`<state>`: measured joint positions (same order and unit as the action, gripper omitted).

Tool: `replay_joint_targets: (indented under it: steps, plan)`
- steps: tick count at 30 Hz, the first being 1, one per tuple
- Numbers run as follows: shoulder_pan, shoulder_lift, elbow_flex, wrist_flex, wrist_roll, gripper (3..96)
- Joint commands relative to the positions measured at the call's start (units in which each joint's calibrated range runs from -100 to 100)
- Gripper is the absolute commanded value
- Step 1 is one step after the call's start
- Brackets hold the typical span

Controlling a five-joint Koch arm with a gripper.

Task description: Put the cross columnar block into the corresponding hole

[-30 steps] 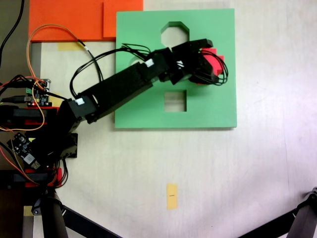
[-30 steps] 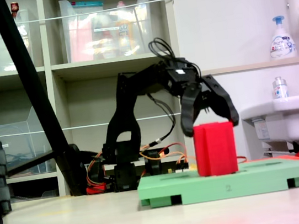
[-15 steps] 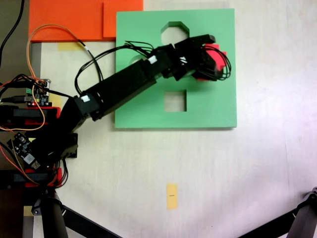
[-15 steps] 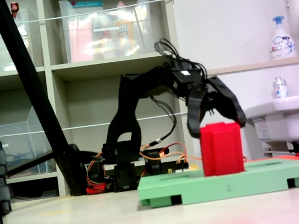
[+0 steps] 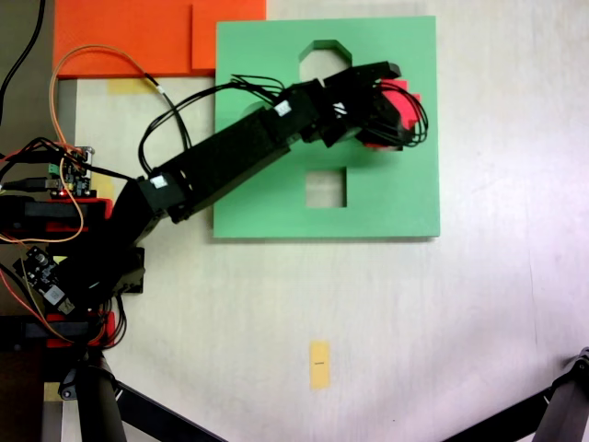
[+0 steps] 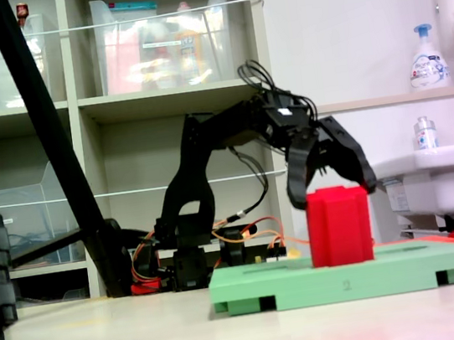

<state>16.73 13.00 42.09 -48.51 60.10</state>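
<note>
The cross columnar block (image 5: 403, 101) (image 6: 339, 226) is bright red and stands upright on the green foam board (image 5: 386, 198) (image 6: 393, 265), near the first exterior view's right side of the board. My gripper (image 5: 386, 109) (image 6: 335, 195) comes down over its top, one finger on each side, shut on it. The corresponding hole is hidden under the gripper and block. An octagonal cutout (image 5: 324, 57) and a square cutout (image 5: 326, 187) are uncovered. The arm covers most of a round one.
Orange foam sheets (image 5: 138, 37) lie beside the board's far left corner. The arm's base, circuit boards and wires (image 5: 64, 175) fill the first exterior view's left edge. A yellow tag (image 5: 318, 364) sits on the table. Tripod legs (image 5: 110, 405) cross the bottom corners.
The gripper and the red block have shifted together toward the second exterior view's right, along the board. The block stays upright.
</note>
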Motion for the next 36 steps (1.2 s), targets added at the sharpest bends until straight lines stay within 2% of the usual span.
replay_joint_targets:
  steps: [1,36]
  plan:
    - [0.49,-1.12,4.37,3.01,1.22,40.3]
    - [0.68,-0.29,3.68,0.79,3.86,42.4]
